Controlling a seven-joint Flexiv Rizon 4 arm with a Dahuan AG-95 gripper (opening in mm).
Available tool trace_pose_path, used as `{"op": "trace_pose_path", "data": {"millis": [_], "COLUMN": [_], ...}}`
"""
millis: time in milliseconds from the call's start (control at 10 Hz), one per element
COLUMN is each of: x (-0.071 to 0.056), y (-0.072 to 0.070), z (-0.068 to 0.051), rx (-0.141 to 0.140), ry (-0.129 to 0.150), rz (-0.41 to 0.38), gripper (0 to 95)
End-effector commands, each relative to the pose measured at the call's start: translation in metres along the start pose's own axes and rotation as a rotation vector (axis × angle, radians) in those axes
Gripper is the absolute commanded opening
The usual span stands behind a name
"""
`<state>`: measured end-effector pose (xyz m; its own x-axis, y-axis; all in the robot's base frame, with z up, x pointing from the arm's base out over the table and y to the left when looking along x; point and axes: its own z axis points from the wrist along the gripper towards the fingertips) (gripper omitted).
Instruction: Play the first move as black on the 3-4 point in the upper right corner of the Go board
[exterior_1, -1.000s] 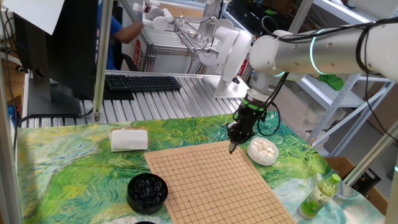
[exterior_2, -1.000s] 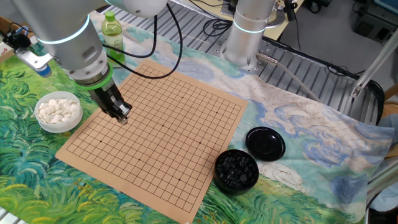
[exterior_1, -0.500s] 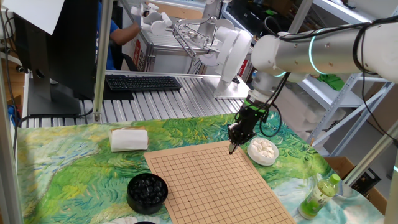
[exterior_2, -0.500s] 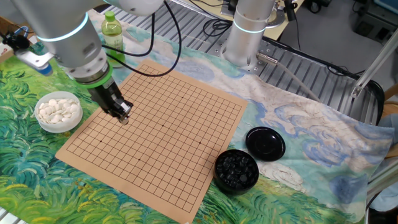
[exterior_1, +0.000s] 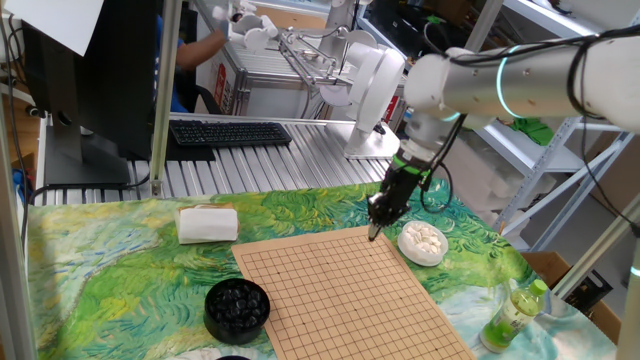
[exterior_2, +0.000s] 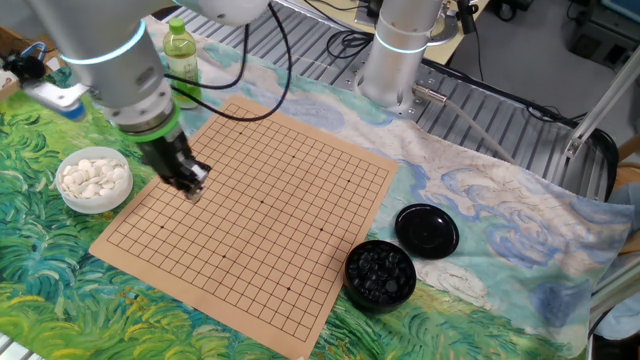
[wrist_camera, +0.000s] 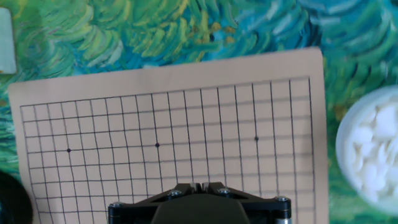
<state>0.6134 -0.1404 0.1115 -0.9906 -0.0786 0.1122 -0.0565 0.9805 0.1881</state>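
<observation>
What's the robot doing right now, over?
Claw low over the board, seems shut. No stone visible on the grid. Nothing blocking.

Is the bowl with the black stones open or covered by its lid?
Open. The bowl of black stones shows its stones from above, and its black lid lies flat on the cloth beside it.

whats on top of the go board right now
No stone shows on the Go board in any view; its visible grid is bare. The gripper hangs over the side near the white stones bowl, hiding a few crossings beneath it.
</observation>
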Motion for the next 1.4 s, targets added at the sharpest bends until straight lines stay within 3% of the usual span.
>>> {"op": "trace_pose_path", "data": {"millis": [100,400,500,600,800,1400], "x": [-0.017,-0.024,-0.026,-0.033,-0.039,-0.047], "y": [-0.011,-0.020,-0.023,-0.035,-0.048,-0.068], "z": [-0.011,-0.012,-0.012,-0.011,-0.008,-0.003], "rx": [0.003,0.030,0.034,0.024,0.005,0.018], "ry": [0.003,-0.039,-0.046,-0.050,-0.050,-0.054], "rz": [-0.086,-0.151,-0.163,-0.184,-0.186,-0.179], "gripper": [0.0,0.0,0.0,0.0,0.0,0.0]}}
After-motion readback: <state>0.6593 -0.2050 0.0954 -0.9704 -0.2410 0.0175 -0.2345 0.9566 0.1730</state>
